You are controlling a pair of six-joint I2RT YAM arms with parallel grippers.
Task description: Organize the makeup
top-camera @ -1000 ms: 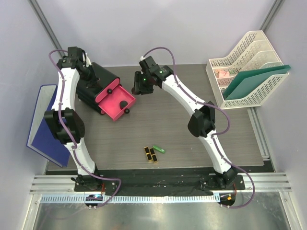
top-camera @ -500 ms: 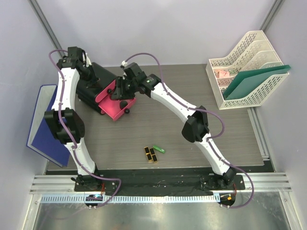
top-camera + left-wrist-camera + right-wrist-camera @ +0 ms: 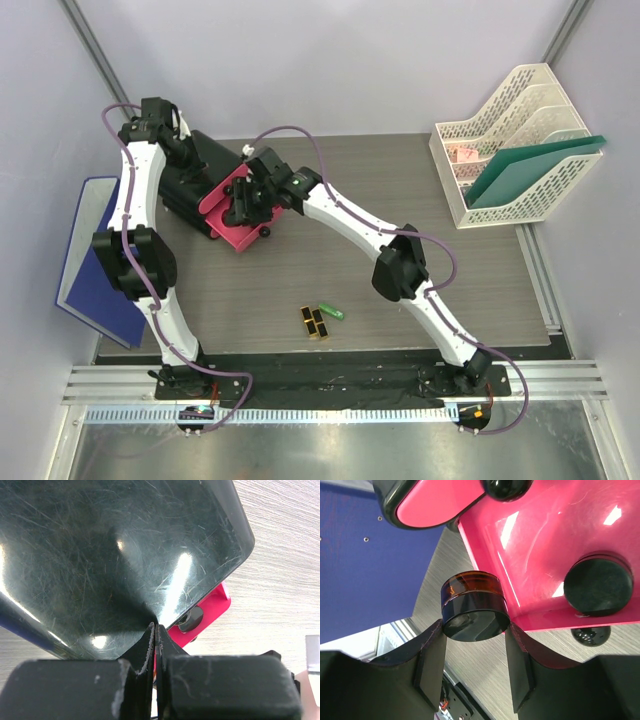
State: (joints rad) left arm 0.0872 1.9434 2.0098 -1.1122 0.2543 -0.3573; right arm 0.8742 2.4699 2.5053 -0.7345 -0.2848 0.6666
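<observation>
Right jaws clamp one round compact [image 3: 475, 612]; second compact [image 3: 600, 585] in pink drawer [image 3: 535, 540]; left jaws closed, empty.

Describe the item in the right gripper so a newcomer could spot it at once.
Find the black box at far left, its pink drawer pulled open. By that drawer's edge, the right gripper clamps a small round compact. Unlike the all-black compact lying in the drawer, it shows an amber-brown side.
</observation>
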